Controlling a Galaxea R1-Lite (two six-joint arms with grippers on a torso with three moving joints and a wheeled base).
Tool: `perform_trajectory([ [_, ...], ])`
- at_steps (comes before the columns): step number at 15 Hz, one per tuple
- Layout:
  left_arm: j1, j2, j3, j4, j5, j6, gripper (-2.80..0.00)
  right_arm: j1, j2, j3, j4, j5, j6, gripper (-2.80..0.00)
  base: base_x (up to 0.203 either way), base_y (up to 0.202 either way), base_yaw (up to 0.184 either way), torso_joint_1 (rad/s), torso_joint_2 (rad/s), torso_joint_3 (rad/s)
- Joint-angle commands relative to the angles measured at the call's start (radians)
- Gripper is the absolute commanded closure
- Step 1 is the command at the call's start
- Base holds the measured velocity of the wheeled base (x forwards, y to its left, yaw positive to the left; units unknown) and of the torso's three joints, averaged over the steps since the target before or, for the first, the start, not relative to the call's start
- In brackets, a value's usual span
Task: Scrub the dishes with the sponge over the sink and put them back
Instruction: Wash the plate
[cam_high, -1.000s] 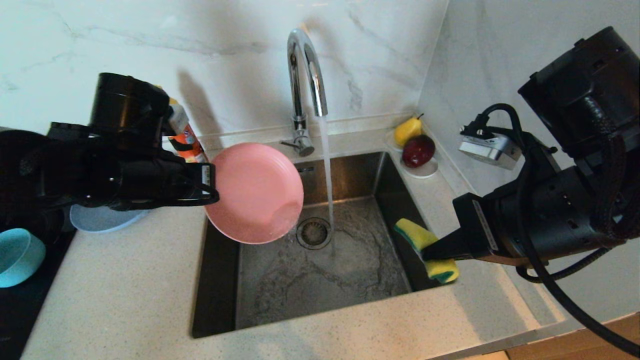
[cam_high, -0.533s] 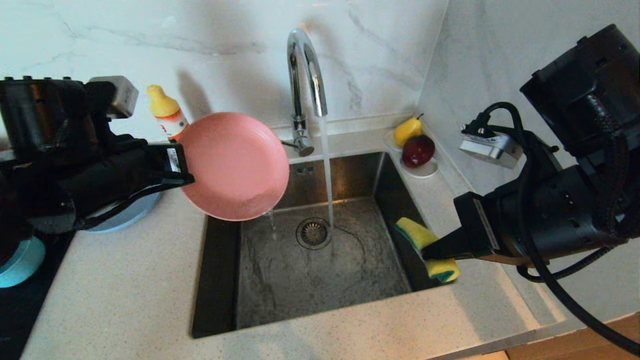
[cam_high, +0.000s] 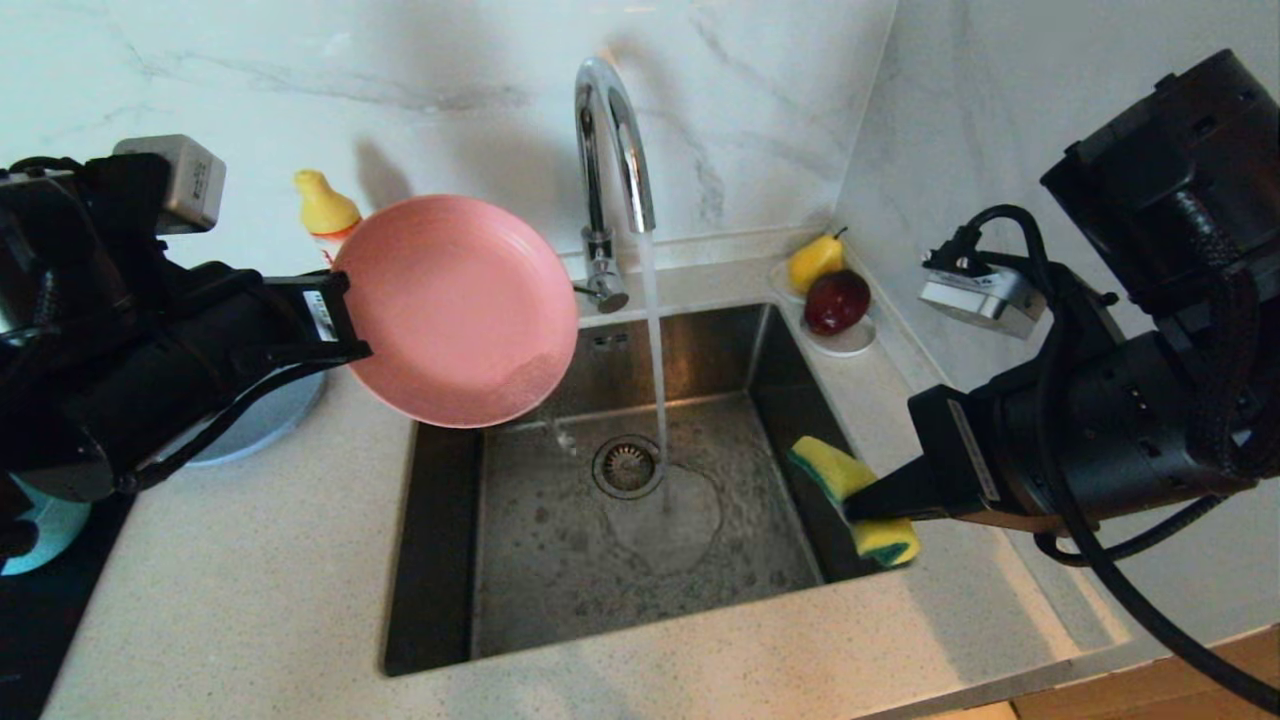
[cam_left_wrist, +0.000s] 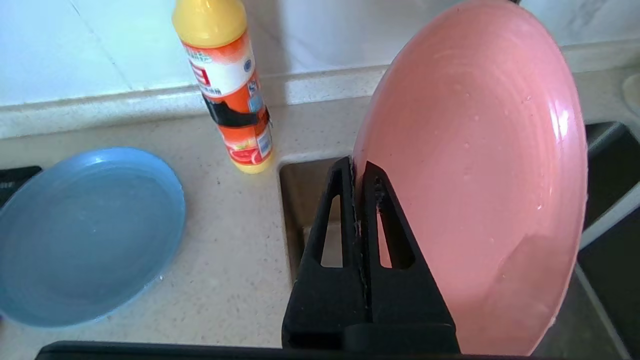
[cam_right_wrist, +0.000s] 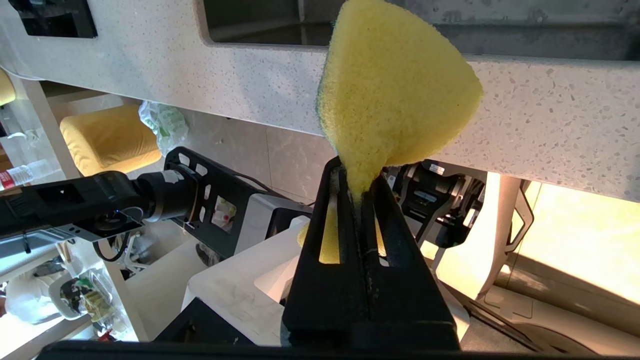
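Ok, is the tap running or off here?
Running. A stream of water falls from the tap spout into the sink, spreading in a ring beside the drain strainer.

White marble walls (cam_high: 300, 80) w/ grey veins, speckled beige countertop (cam_high: 250, 560).

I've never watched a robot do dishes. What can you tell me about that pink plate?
The pink plate is round, smooth and glossy, with a shallow raised rim and faint rings on its face. Water beads on it. It hangs tilted nearly on edge above the sink's left back corner, beside the running water. Only the left pincer touches it, shut on its rim.
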Motion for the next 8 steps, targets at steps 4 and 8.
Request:
perform_trajectory([
  [4, -0.002, -0.015, 0.099, 0.070, -0.011, -0.019, 0.00, 0.020, -0.009, -0.004, 0.004, 0.004, 0.004, 0.00, 0.000, 0.000, 0.000, 0.000, 0.00, 0.000],
  [8, -0.004, -0.055, 0.094, 0.297, -0.086, -0.143, 0.00, 0.064, -0.021, -0.016, 0.004, 0.015, 0.002, 0.00, 0.000, 0.000, 0.000, 0.000, 0.00, 0.000],
])
